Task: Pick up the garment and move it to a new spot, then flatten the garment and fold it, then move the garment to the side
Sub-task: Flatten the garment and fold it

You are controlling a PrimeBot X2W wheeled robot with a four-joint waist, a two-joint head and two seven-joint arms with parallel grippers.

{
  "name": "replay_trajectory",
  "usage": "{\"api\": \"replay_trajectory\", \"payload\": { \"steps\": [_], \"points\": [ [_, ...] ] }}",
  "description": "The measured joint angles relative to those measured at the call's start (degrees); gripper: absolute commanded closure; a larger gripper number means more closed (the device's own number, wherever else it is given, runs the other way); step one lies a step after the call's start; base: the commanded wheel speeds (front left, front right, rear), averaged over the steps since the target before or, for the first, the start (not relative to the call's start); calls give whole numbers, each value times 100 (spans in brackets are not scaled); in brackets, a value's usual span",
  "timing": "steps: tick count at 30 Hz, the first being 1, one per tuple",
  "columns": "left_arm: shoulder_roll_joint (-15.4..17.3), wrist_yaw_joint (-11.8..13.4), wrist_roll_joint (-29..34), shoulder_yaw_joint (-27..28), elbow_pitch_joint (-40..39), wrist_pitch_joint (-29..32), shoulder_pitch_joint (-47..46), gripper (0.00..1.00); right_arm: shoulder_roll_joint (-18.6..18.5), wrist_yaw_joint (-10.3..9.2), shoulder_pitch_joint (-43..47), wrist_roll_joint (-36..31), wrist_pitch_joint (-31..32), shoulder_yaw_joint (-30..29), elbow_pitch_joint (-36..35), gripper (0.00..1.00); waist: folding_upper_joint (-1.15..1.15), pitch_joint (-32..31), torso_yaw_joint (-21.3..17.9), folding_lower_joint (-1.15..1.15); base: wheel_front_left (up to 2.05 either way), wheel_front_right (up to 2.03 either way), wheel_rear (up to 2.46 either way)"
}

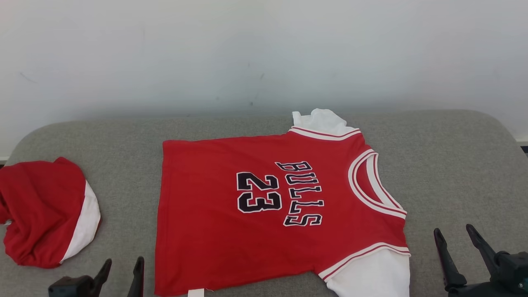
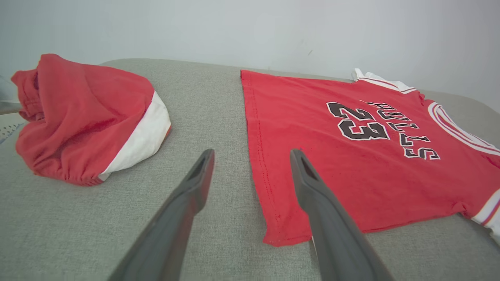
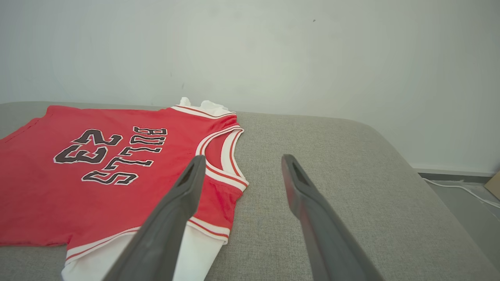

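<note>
The garment [image 1: 255, 206] is a red jersey with white sleeves, printed "BULLS 23". It lies spread flat on the grey cushioned surface [image 1: 453, 165], collar toward the right, hem toward the left. My left gripper [image 1: 122, 270] stands open at the near edge, just left of the hem's near corner, nothing between its fingers. In the left wrist view the left gripper [image 2: 252, 158] straddles the hem edge of the jersey [image 2: 351, 156]. My right gripper [image 1: 453, 235] is open to the right of the near sleeve; in the right wrist view the right gripper [image 3: 241, 164] sits near the collar [image 3: 222, 152].
A second red and white garment [image 1: 45, 210] lies bunched at the left end of the surface [image 2: 218, 101]. A pale wall [image 1: 264, 53] rises directly behind. In the right wrist view the surface's right end [image 3: 410, 187] drops to a floor with a white cable [image 3: 457, 187].
</note>
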Motion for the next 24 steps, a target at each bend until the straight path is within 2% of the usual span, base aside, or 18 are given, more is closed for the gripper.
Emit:
{"api": "replay_trajectory", "payload": {
  "steps": [5, 12, 24],
  "points": [
    [56, -116, -84, -153, 231, 310, -7, 0, 19, 0, 38, 0, 96, -3, -58, 0, 0, 33, 12, 0, 0, 0, 0],
    [179, -623, -374, -480, 606, 920, -198, 0, 11, 0, 58, 1, 159, -14, -85, 0, 0, 131, 19, 0, 0, 0, 0],
    [159, -924, -646, -545, 1386, 1436, -670, 0, 12, 9, -152, 1, 296, 88, -73, 0, 0, 330, -148, 0, 0, 0, 0]
  ]
}}
